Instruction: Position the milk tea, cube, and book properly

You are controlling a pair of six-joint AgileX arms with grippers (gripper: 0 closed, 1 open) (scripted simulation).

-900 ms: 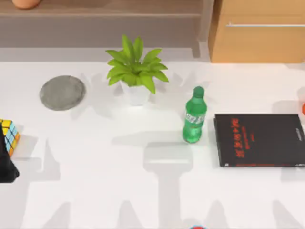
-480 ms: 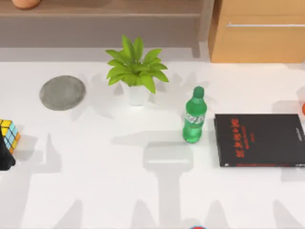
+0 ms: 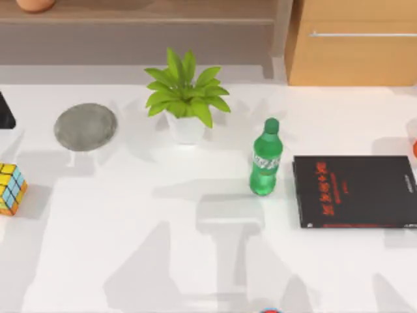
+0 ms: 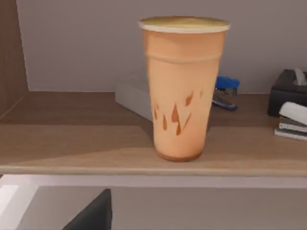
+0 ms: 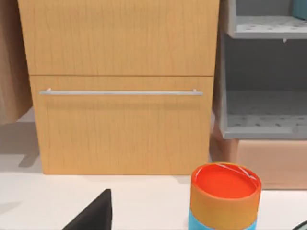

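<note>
The milk tea [image 4: 182, 91] was seen standing upright on a wooden shelf [image 4: 72, 139], close to the shelf's front edge, and it was faced by the left gripper [image 4: 93, 213]. It could not be told whether that gripper was open or shut, and nothing was seen held in it. The left arm [image 3: 5, 111] was seen at the far left edge of the table [image 3: 130, 261], beside the grey round mat [image 3: 85, 126]. The cube [image 3: 10, 188] was lying near it at the same edge, touched by nothing. A pale block [image 4: 132, 93] was seen behind the cup, but it could not be told whether this was the book. The right gripper [image 5: 93, 213] was parked facing a wooden drawer cabinet [image 5: 120, 96], with an orange-topped can [image 5: 225, 191] near it, and its state could not be told either. Much could go wrong from here. The cup was tall and thin, so it could be knocked over if it were bumped high up. It could be pushed back into the pale block and the blue stapler [image 4: 225, 88] if it were reached for too fast. It could be dropped off the shelf if it were gripped too lightly. The cube could be swept off the table if the arm were swung low past it.
</note>
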